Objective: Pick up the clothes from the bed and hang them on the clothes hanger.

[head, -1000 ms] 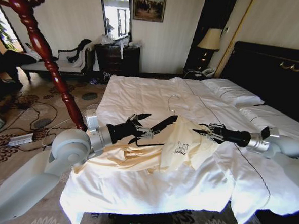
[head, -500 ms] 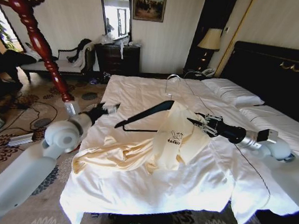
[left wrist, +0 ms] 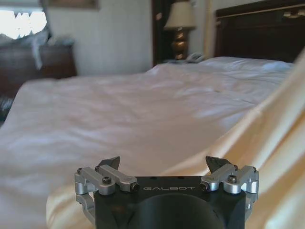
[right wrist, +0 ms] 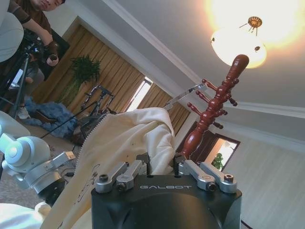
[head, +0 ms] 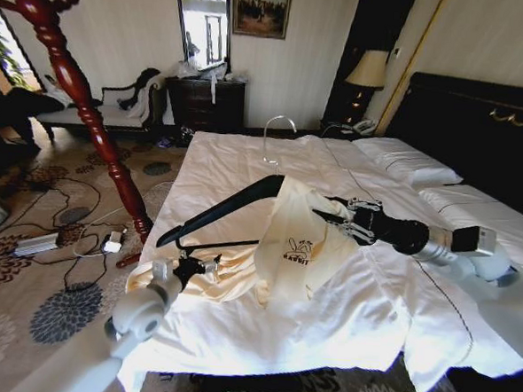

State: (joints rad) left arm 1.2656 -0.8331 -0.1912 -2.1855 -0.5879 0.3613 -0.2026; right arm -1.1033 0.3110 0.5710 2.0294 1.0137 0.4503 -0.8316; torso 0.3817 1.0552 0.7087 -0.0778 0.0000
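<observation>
Right gripper (head: 344, 217) reaches in from the headboard side of the bed (head: 246, 159) and pinches the cream top (head: 299, 243) at its shoulder, holding that part up over the middle of the sheets while the rest trails down toward the foot edge. One end of the black hanger (head: 216, 213) is tucked inside the raised cloth; its other end sticks out bare and its silver hook (head: 279, 130) points toward the far wall.

The top looks light and limp, so it will likely sag and slide wherever it is not held. A seam, the collar or a shoulder fold seems the best place to grip. The hanger is stiff and slim and could slip out of the loose fabric.

Left gripper (head: 190, 267) sits low at the foot edge beside the trailing sleeve, fingers spread and holding nothing, which the left wrist view makes plain. The right wrist view shows cloth bunched between that gripper's fingers, and the wooden coat stand (right wrist: 217, 102) behind.
</observation>
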